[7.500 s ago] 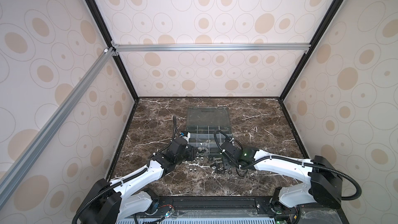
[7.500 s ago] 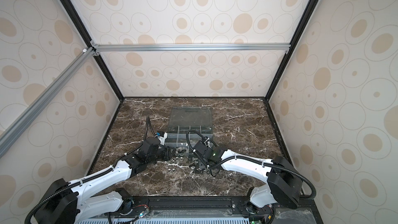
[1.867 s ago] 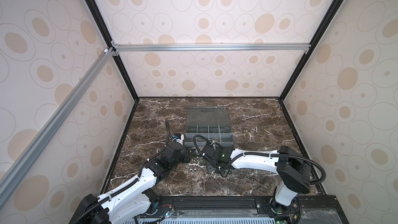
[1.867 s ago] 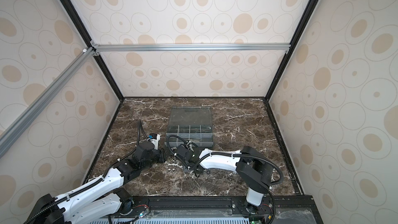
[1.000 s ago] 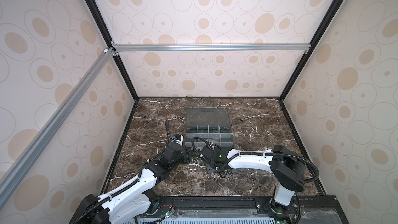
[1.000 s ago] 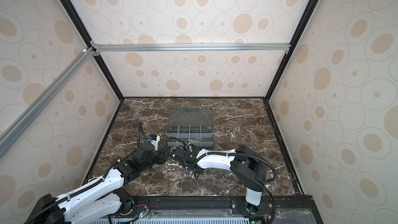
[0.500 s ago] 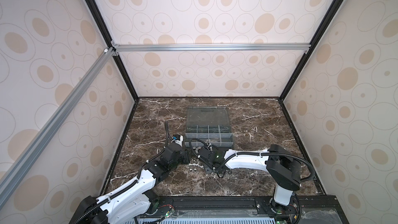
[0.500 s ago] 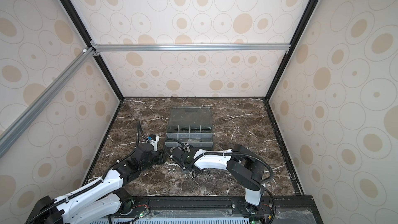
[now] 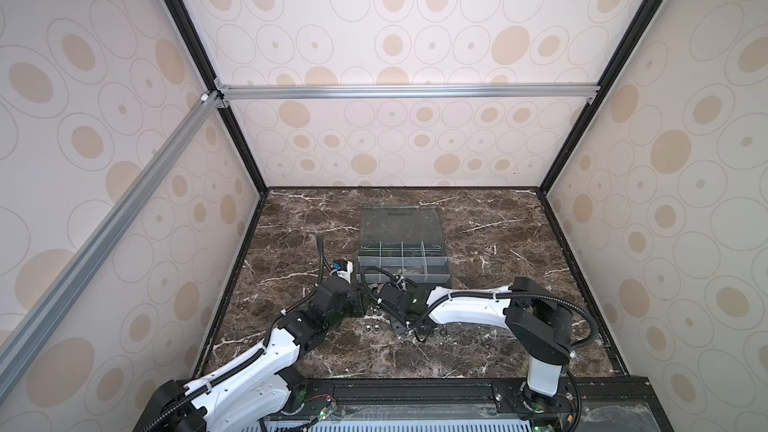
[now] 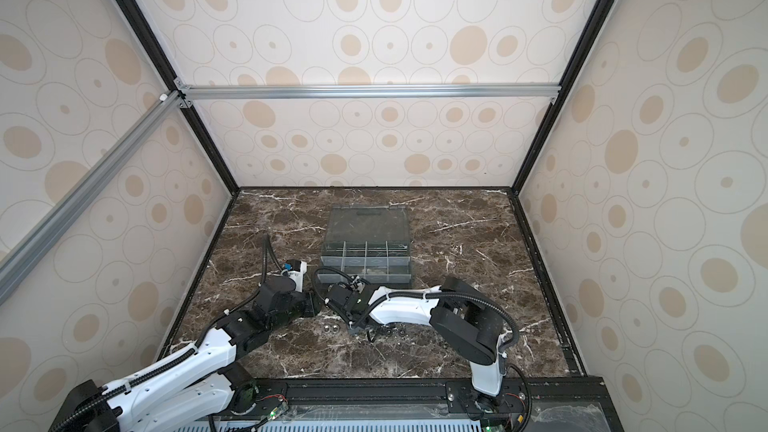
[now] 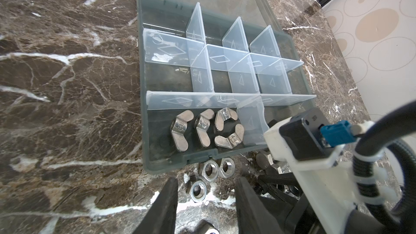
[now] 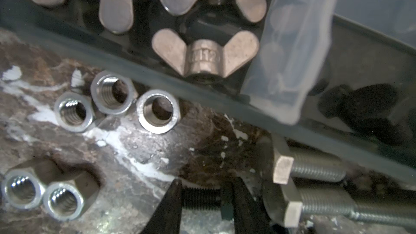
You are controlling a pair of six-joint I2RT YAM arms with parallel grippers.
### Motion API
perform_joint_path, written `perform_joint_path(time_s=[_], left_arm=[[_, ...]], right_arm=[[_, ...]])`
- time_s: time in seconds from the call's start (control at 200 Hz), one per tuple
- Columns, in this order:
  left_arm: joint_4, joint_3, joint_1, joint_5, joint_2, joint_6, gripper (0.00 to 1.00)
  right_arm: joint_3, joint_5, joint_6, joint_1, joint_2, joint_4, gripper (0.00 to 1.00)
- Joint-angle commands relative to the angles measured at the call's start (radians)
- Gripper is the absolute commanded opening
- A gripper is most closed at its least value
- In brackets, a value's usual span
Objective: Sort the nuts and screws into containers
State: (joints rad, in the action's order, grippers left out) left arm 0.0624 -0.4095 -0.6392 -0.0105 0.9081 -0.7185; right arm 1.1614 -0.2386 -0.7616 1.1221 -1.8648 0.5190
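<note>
The dark grey organizer box point(image 9: 402, 261) point(image 10: 365, 268) lies open, and its containers show in the left wrist view. One front container holds several silver wing nuts point(image 11: 204, 129) point(image 12: 204, 55). Silver hex nuts point(image 11: 211, 171) point(image 12: 112, 97) lie loose on the marble in front of the box. My left gripper point(image 11: 207, 183) point(image 9: 360, 306) is open just above them, with one hex nut point(image 11: 198, 191) lying between its fingers. My right gripper point(image 12: 207, 185) point(image 9: 397, 326) is shut lengthwise on a black screw point(image 12: 201, 196). Two silver screws point(image 12: 315, 172) lie beside it against the box front.
The right arm's wrist camera point(image 11: 299, 136) sits close to my left gripper, so both work in the same small patch. Two more hex nuts point(image 12: 40, 196) point(image 9: 372, 328) and small black rings point(image 10: 390, 332) lie nearer the table front. A black wing nut point(image 12: 360, 106) sits in the neighbouring compartment.
The right gripper has slid left along the box front toward the left gripper, and its jaws widened briefly and then closed on the black screw. The left arm has drawn back toward the front left, away from the box.
</note>
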Motion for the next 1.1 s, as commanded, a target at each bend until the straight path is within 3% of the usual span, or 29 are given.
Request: perform_joint_path(time_s=[0.0,0.285,0.435,0.78,1.095], left_arm=[[0.008,-0.006,0.009,0.008,-0.010,-0.010,0.43],[0.010,-0.021,0.009,0.006,0.003,-0.007,0.43],[0.004,-0.031,0.010,-0.009,0.010,0.017,0.43],[-0.029,-0.069,0.000,-0.097,0.061,0.063,0.43],[-0.027,-0.114,-0.143,-0.103,0.146,0.114,0.43]], right_arm=[[0.006,-0.002,-0.014,0.010,-0.015,0.026,0.32],[-0.025,0.001,-0.013,0.010,0.076,-0.002,0.29],[-0.028,-0.079,0.035,0.001,0.187,0.017,0.30],[-0.096,-0.113,0.124,-0.190,0.322,-0.012,0.31],[-0.137,-0.079,0.121,-0.269,0.268,-0.051,0.31]])
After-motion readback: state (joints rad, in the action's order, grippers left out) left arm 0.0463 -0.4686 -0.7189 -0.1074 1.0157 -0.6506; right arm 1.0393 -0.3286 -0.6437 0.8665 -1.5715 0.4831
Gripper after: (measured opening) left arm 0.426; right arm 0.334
